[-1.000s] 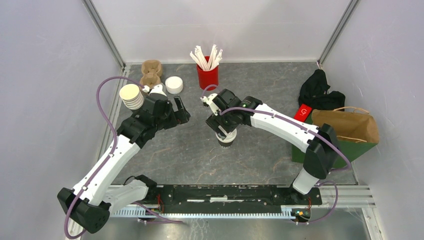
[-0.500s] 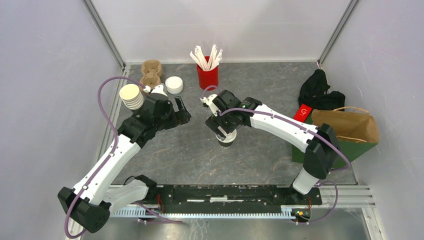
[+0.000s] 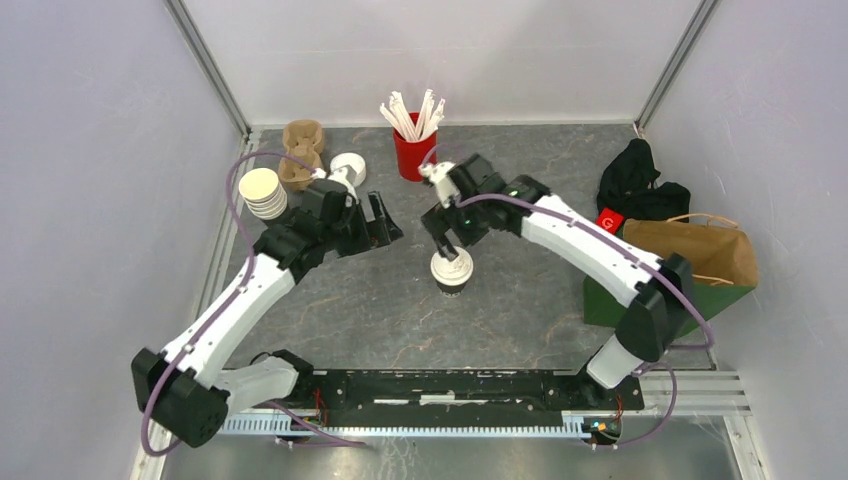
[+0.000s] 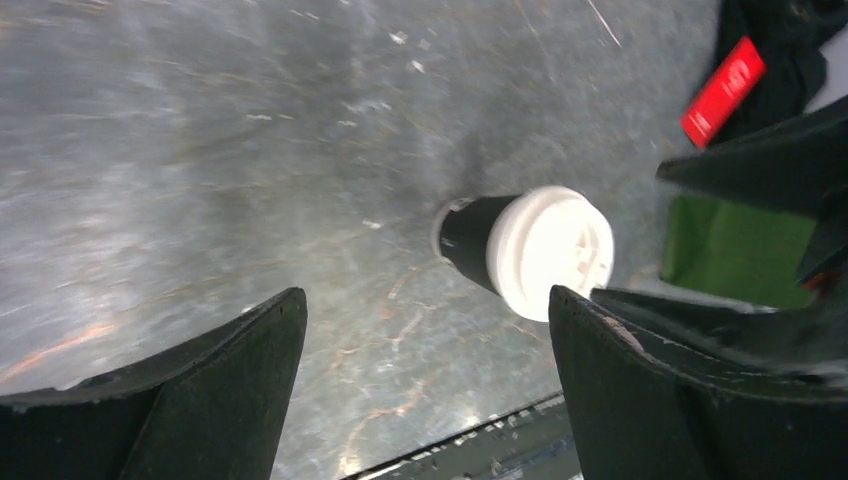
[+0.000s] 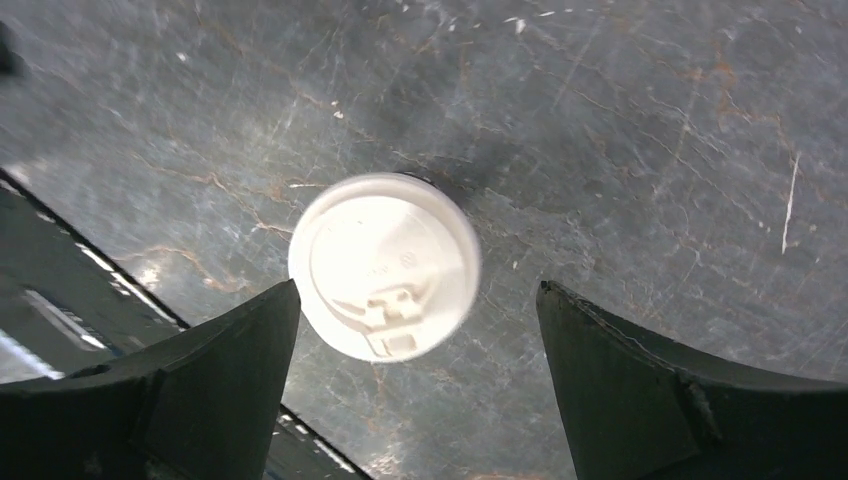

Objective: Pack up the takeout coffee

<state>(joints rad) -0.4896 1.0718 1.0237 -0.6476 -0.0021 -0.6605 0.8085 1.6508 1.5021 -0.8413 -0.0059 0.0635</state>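
One takeout coffee [image 3: 451, 270], a small black cup with a white sip lid, stands upright in the middle of the table. My right gripper [image 3: 449, 232] hangs open just above and behind it, and nothing is held. In the right wrist view the lid [image 5: 385, 265] lies below and between the spread fingers of the right gripper [image 5: 417, 287], apart from both. My left gripper [image 3: 392, 225] is open to the left of the cup. From the left wrist the cup [image 4: 540, 250] shows ahead, near the right finger [image 4: 640, 390] of the left gripper [image 4: 425, 295].
A red holder with white straws [image 3: 414, 150] stands at the back. Cardboard carriers [image 3: 303, 145], a stack of white lids [image 3: 348, 168] and a stack of lidless cups [image 3: 263, 192] sit back left. A brown paper bag [image 3: 700, 250], black cloth [image 3: 640, 185] and a red card [image 3: 606, 224] lie at the right.
My right gripper has let go of the cup, opened wider and drawn up and back from it. The left arm has swung right, closer to the cup.
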